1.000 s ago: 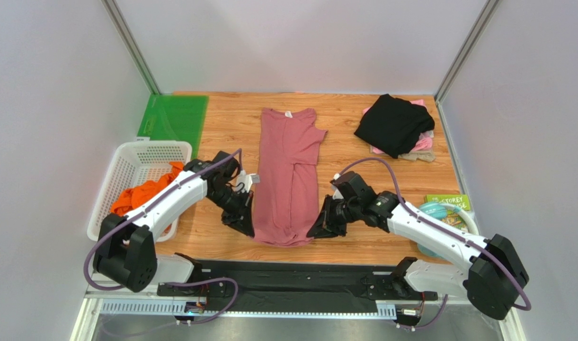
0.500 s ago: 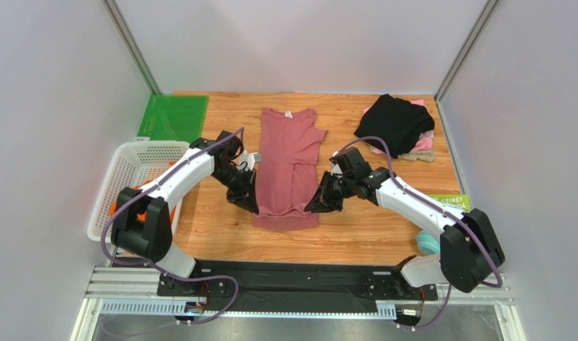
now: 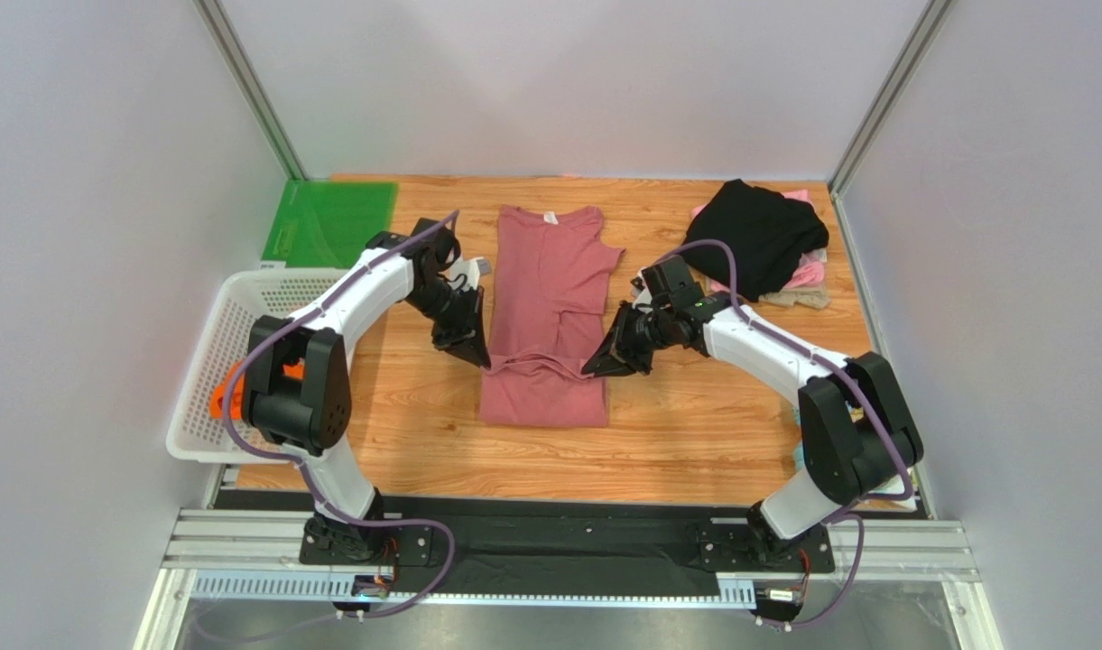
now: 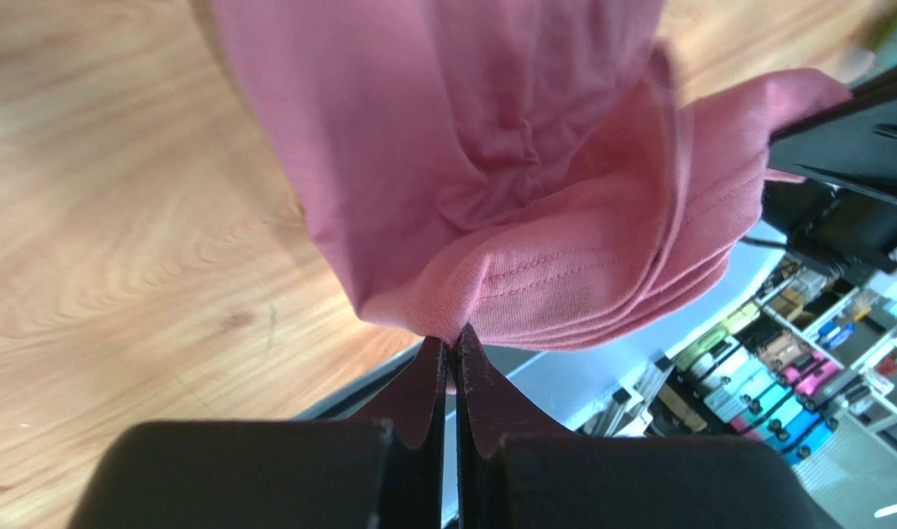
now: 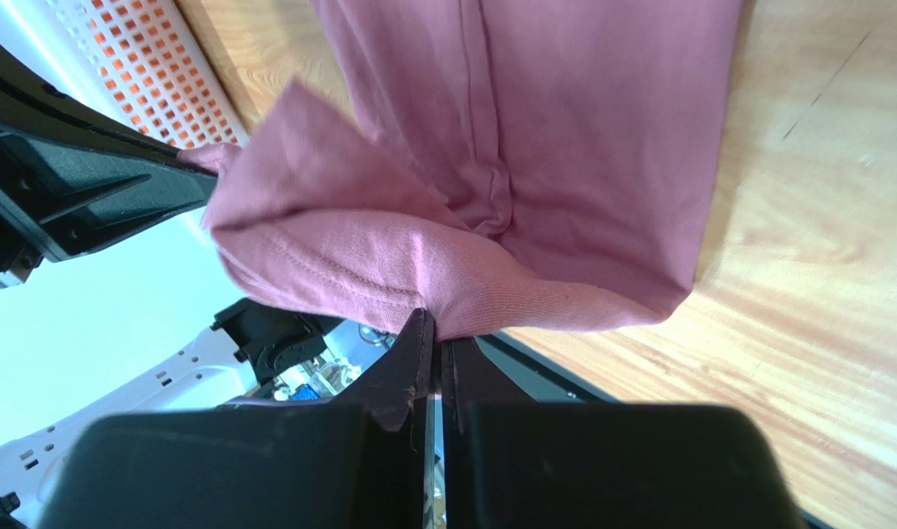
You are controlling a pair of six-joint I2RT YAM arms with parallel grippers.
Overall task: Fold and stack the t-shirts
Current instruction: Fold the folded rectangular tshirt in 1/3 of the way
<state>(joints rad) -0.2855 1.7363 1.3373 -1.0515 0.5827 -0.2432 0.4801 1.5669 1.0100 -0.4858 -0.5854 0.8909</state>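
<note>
Both left gripper (image 3: 482,358) and right gripper (image 3: 594,367) clamp the rose shirt's (image 3: 549,287) raised hem, clear from wrist views; overhead, jaws are visible too.

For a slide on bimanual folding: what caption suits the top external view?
Left gripper and right gripper each pinch a hem corner of the dusty-rose t-shirt, half-folded on the table.

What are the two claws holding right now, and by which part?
Both pinch the dusty-rose t-shirt at its bottom hem: left claw on one corner, right claw on the other.
</note>
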